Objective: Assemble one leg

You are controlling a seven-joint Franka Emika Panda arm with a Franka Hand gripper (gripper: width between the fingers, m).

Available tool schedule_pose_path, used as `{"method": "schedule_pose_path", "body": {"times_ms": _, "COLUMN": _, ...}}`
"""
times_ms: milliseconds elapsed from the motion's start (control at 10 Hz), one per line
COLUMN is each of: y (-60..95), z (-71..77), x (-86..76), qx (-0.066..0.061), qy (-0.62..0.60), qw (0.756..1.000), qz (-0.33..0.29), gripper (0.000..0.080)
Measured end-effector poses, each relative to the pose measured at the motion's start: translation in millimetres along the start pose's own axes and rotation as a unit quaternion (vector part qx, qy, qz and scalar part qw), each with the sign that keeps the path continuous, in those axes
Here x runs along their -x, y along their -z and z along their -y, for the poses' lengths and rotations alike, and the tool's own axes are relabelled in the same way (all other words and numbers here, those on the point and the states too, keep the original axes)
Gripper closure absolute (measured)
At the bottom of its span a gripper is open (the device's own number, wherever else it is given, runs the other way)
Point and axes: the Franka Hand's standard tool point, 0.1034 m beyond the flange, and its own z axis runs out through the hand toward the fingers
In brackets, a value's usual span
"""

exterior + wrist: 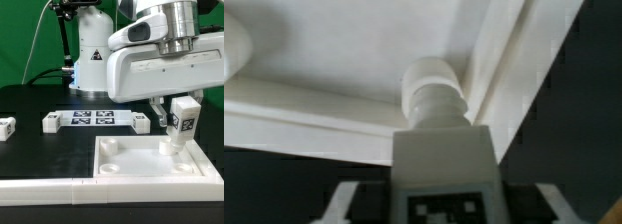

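The gripper (178, 108) pinches the leg (183, 121) between its jaws, upright over the white panel (110, 160), at its far corner on the exterior view's right, likely for seating.

Gripper (180, 102) clamps the leg (184, 120) upright, peg down, over the white panel (130, 166), marker board (95, 120) behind, a second leg (6, 126) at the exterior view's left.

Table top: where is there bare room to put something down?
Bare black table lies between the marker board, the white bar and the panel; the panel's middle is bare too. Crowded: its far corner, where the hand holds a leg.
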Motion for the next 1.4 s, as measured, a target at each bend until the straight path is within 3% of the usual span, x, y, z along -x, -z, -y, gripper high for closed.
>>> {"method": "schedule_pose_path", "body": {"times_ms": 400, "y": -1.3, "z": -0.8, "x": -1.1, "qx": 0.004, "qy": 0.000, "qw": 1.000, "qz": -0.019, "gripper": 0.0512}}
{"method": "schedule_pose_path", "body": {"times_ms": 500, "y": -6.1, "z": 2.1, "x": 7.5, "qx": 0.004, "qy": -0.001, "qw": 1.000, "qz": -0.017, "gripper": 0.0512}}
{"method": "schedule_pose_path", "body": {"times_ms": 1100, "y": -26.6, "z": 2.5, "x": -1.2, "qx": 0.009, "qy": 0.003, "qw": 0.998, "qz": -0.055, "gripper": 0.0512}}
{"method": "schedule_pose_path", "body": {"times_ms": 1400, "y": -33.8, "z": 1.3, "x": 2.1, "qx": 0.013, "qy": 0.002, "qw": 0.997, "qz": -0.072, "gripper": 0.0512}}
